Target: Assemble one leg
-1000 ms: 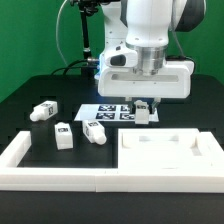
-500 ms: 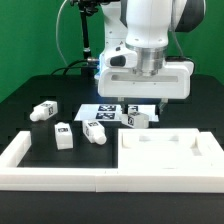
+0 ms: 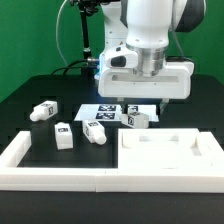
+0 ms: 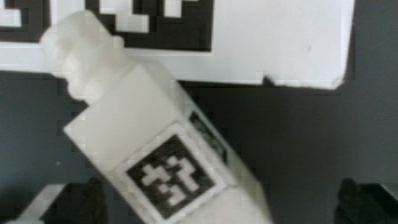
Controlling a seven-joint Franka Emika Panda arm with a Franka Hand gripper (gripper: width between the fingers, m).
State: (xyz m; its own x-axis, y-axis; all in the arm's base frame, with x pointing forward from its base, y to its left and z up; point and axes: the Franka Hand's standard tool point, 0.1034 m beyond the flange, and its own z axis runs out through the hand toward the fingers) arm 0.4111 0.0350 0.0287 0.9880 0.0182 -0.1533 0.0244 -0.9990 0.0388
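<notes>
The gripper (image 3: 142,104) hangs right of centre in the exterior view, directly above the leg (image 3: 137,119). The leg lies flat on the dark surface (image 3: 40,85), with one end at the edge of the marker board (image 3: 104,108). In the wrist view the jaws stand wide, and the dark fingertips (image 4: 57,197) flank the leg without touching it. Its long axis runs slantwise to the line between them. I'd judge a straight close would catch it askew unless the wrist turns first.

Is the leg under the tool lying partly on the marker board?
Yes, the wrist view shows the leg with its narrow end over the edge of the marker board.
</notes>
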